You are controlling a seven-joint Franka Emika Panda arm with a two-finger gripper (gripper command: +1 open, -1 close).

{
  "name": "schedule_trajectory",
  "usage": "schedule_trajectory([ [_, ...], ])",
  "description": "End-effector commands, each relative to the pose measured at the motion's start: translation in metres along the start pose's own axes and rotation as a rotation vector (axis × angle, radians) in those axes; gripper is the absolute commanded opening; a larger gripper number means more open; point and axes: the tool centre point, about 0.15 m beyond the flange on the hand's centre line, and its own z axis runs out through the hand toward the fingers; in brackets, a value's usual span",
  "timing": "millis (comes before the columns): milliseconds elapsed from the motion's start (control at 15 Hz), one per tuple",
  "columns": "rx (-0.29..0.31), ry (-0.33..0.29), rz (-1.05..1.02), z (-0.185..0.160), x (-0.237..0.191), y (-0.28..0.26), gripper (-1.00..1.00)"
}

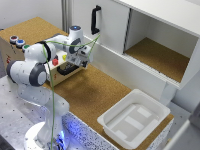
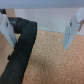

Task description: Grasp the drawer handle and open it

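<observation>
The drawer (image 1: 59,66) is the pale plywood front of a small box at the exterior view's left, with a red block (image 1: 55,62) and a yellow block on top. Its black bar drawer handle (image 1: 65,70) sits low on the front. My gripper (image 1: 81,61) hangs just in front of the drawer, close above the handle, partly hiding it. In the wrist view the gripper (image 2: 40,31) is open and empty. The black handle (image 2: 24,50) lies by one of the fingers (image 2: 7,29), inside the gap and not clamped.
The white cabinet (image 1: 112,30) with a tall black vertical handle (image 1: 95,20) and an open compartment stands behind. A white tray (image 1: 134,117) sits on the cork tabletop (image 1: 95,92) at the front right. Coloured buttons (image 1: 20,43) are on the box top.
</observation>
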Motion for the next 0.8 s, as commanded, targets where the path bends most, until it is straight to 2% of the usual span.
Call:
schedule_trajectory([
  [0, 0.055, 0.046, -0.054, -0.029, 0.004, -0.016, 1.0],
  [200, 0.005, 0.051, -0.056, -0.048, 0.009, -0.016, 1.0],
  [467, 0.011, 0.105, -0.131, -0.088, 0.012, -0.025, 1.0],
  [733, 0.009, 0.131, -0.242, -0.117, 0.014, -0.043, 1.0],
])
